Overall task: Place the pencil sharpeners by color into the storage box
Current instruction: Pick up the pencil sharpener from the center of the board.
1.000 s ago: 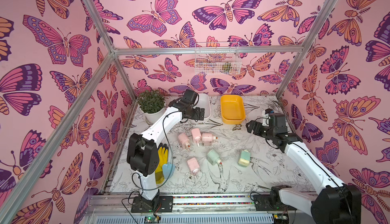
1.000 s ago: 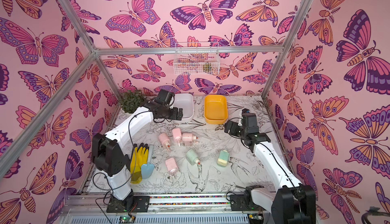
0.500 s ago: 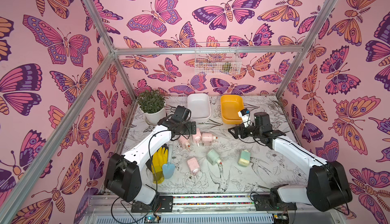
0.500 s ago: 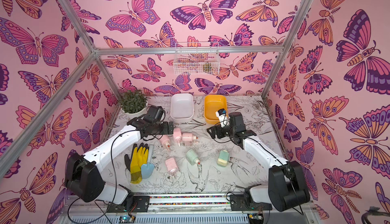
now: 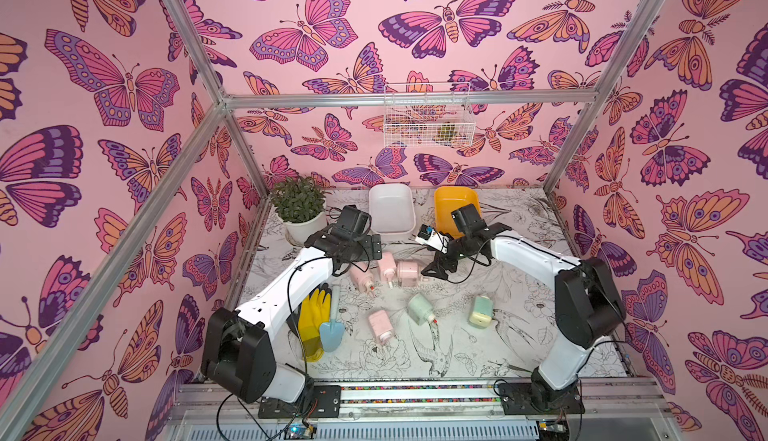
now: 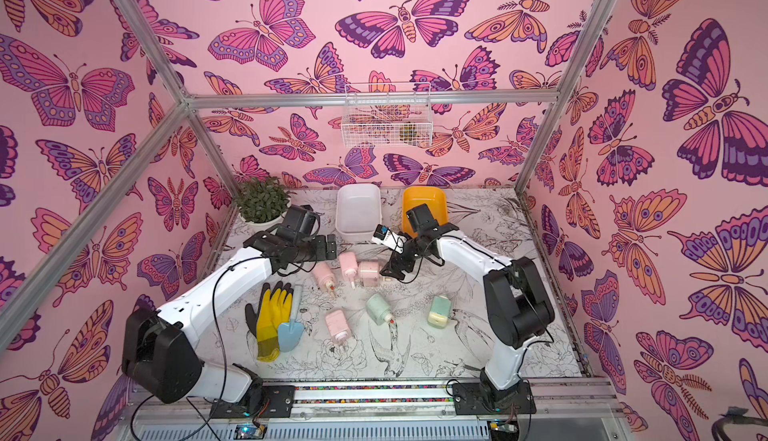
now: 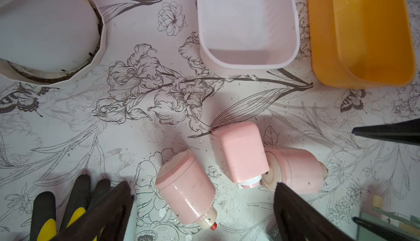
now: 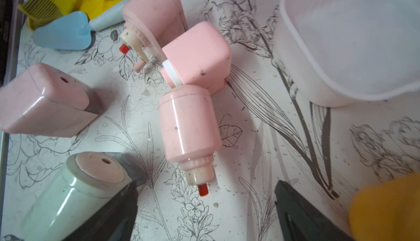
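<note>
— Black jaws on both sides, spread wide and empty: left gripper (image 7: 202, 214) over one pink sharpener (image 7: 186, 191), right gripper (image 8: 205, 208) over another (image 8: 189, 127).

— Step?

— First picks, I judge. Next: descend, pinch, carry to a box (image 5: 391, 209).

— Views?

— Only a top view shows both green sharpeners (image 5: 420, 308) lying on the surface (image 5: 478, 360).

Both arms reach in toward the centre. The left pincer (image 5: 365, 258) points toward 3 o'clock, jaws spread wide, holding nothing. The right pincer (image 5: 434, 268) angles down toward 8 o'clock, jaws likewise apart and empty.
</note>
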Action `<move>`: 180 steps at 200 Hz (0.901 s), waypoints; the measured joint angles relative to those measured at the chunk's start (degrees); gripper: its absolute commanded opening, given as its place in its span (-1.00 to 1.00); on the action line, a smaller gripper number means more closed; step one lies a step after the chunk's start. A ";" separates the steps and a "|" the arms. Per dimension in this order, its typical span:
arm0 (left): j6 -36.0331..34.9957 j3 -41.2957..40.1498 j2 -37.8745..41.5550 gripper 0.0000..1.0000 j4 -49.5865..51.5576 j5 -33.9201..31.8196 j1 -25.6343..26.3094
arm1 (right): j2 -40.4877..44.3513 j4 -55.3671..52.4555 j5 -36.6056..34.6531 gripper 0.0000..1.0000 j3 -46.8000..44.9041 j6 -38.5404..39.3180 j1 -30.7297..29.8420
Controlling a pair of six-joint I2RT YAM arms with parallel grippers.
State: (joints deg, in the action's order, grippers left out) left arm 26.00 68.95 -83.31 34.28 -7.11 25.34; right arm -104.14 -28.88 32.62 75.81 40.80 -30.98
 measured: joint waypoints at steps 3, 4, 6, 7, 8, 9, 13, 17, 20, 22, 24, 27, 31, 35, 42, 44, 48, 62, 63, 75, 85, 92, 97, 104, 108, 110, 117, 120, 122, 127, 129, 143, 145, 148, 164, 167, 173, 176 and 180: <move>0.04 -0.13 0.17 1.00 0.00 -0.15 -0.28 | -0.72 -0.79 0.00 0.91 0.72 0.63 -0.28; 0.07 -0.15 0.22 1.00 0.00 -0.15 -0.33 | -0.87 -0.96 0.02 0.91 0.92 0.83 -0.35; 0.07 -0.24 0.33 0.99 -0.02 -0.17 -0.44 | -1.33 -1.64 -0.02 0.91 1.49 1.38 -0.48; 0.09 -0.31 0.39 0.99 0.00 -0.22 -0.55 | -1.64 -2.01 -0.04 0.91 1.86 1.57 -0.59; 0.11 -0.33 0.42 0.99 0.02 -0.24 -0.61 | -1.79 -2.19 -0.04 0.91 2.01 1.68 -0.66; 0.11 -0.37 0.50 0.99 0.04 -0.26 -0.70 | -2.16 -2.58 -0.04 0.91 2.38 2.10 -0.81; 0.20 -0.52 0.74 1.00 0.02 -0.26 -0.98 | -2.91 -3.54 -0.07 0.91 3.26 2.84 -1.09; 0.24 -0.70 0.98 1.00 0.02 -0.33 -1.22 | -3.76 -4.42 -0.09 0.90 4.13 3.65 -1.46; 0.28 -0.85 1.16 0.99 0.00 -0.42 -1.44 | -4.37 -5.27 -0.15 0.90 4.85 4.35 -1.75; 0.28 -0.96 1.29 1.00 0.00 -0.46 -1.53 | -4.76 -5.75 -0.15 0.90 5.22 4.72 -1.92; 0.33 -1.05 1.42 1.00 0.00 -0.50 -1.64 | -5.01 -6.10 -0.09 0.90 5.46 4.98 -2.05; 0.39 -1.18 1.55 0.99 0.02 -0.52 -1.79 | -5.55 -6.86 -0.15 0.90 6.08 5.62 -2.32; 0.44 -1.36 1.77 0.99 0.02 -0.68 -1.99 | -6.16 -7.65 -0.09 0.90 6.71 6.21 -2.62; 0.46 -1.53 1.92 1.00 0.02 -0.68 -2.16 | -6.73 -8.37 -0.09 0.90 7.28 6.78 -2.89; 0.46 -1.81 2.19 0.99 0.00 -0.85 -2.32 | -7.52 -9.29 -0.15 0.89 8.00 7.56 -3.34; 0.46 -1.90 2.23 0.99 0.02 -0.85 -2.38 | -7.72 -9.46 -0.15 0.89 8.15 7.74 -3.50; 0.46 -2.05 2.34 0.99 0.02 -0.87 -2.43 | -8.04 -9.84 -0.20 0.89 8.41 8.07 -3.74; 0.46 -2.54 2.51 1.00 0.00 -0.92 -2.47 | -8.92 -10.45 -0.61 0.89 9.14 8.98 -4.44; 0.48 -2.56 2.51 1.00 0.02 -0.92 -2.47 | -9.01 -10.43 -0.66 0.89 9.20 9.01 -4.48; 0.50 -2.91 2.51 0.99 0.02 -1.14 -2.47 | -9.64 -10.45 -0.90 0.87 9.81 9.18 -4.87; 0.63 -3.17 2.51 1.00 0.02 -1.38 -2.51 | -10.29 -10.27 -0.85 0.83 10.38 9.18 -5.14; 0.68 -3.26 2.51 0.99 0.04 -1.51 -2.54 | -10.69 -10.10 -0.83 0.81 10.78 9.16 -5.27; 0.70 -3.30 2.51 1.00 0.00 -1.53 -2.58 | -10.97 -9.86 -0.81 0.79 10.99 9.14 -5.35; 0.81 -3.32 2.51 0.99 0.02 -1.57 -2.62 | -11.32 -9.46 -0.79 0.76 11.21 8.96 -5.46; 0.87 -3.32 2.51 0.99 0.02 -1.60 -2.62 | -11.43 -9.20 -0.76 0.74 11.28 8.83 -5.53; 0.90 -3.32 2.51 0.99 0.02 -1.60 -2.64 | -11.47 -8.98 -0.76 0.73 11.30 8.72 -5.55; 1.03 -3.32 2.51 1.00 0.00 -1.70 -2.71 | -11.69 -8.52 -0.76 0.69 11.37 8.59 -5.55; 1.07 -3.32 2.51 1.00 0.00 -1.70 -2.73 | -11.78 -8.31 -0.76 0.66 11.45 8.52 -5.55; 1.11 -3.32 2.51 1.00 0.00 -1.73 -2.75 | -11.82 -8.20 -0.76 0.65 11.50 8.48 -5.55; 1.11 -3.39 2.51 1.00 -0.02 -1.75 -2.82 | -12.02 -7.98 -0.76 0.62 11.69 8.48 -5.55; 1.14 -3.39 2.51 1.00 -0.02 -1.77 -2.84 | -12.09 -7.89 -0.76 0.61 11.80 8.39 -5.55; 1.27 -3.61 2.51 0.99 -0.02 -1.86 -2.84 | -12.63 -7.58 -0.76 0.51 12.57 8.26 -5.55; 1.29 -3.63 2.51 1.00 -0.02 -1.88 -2.84 | -12.72 -7.61 -0.74 0.51 12.70 8.31 -5.55; 1.29 -3.69 2.51 1.00 0.00 -1.90 -2.86 | -12.87 -7.61 -0.74 0.49 12.94 8.26 -5.55; 1.29 -4.00 2.51 1.00 -0.02 -1.92 -2.89 | -13.68 -7.80 -0.55 0.46 14.16 8.33 -5.55; 1.29 -4.07 2.51 1.00 -0.02 -1.95 -2.89 | -13.79 -7.98 -0.52 0.46 14.38 8.33 -5.55; 1.31 -4.15 2.51 1.00 0.00 -1.95 -2.89 | -14.14 -8.28 -0.37 0.46 14.88 8.33 -5.55; 1.31 -4.20 2.51 1.00 -0.02 -1.95 -2.89 | -14.27 -8.41 -0.33 0.45 15.04 8.35 -5.60; 1.31 -4.24 2.51 1.00 0.00 -1.95 -2.91 | -14.45 -8.61 -0.28 0.45 15.28 8.37 -5.62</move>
State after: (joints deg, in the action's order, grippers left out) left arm 27.31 64.71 -80.79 34.28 -9.06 22.44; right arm -118.58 -37.50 32.34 91.09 49.17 -36.60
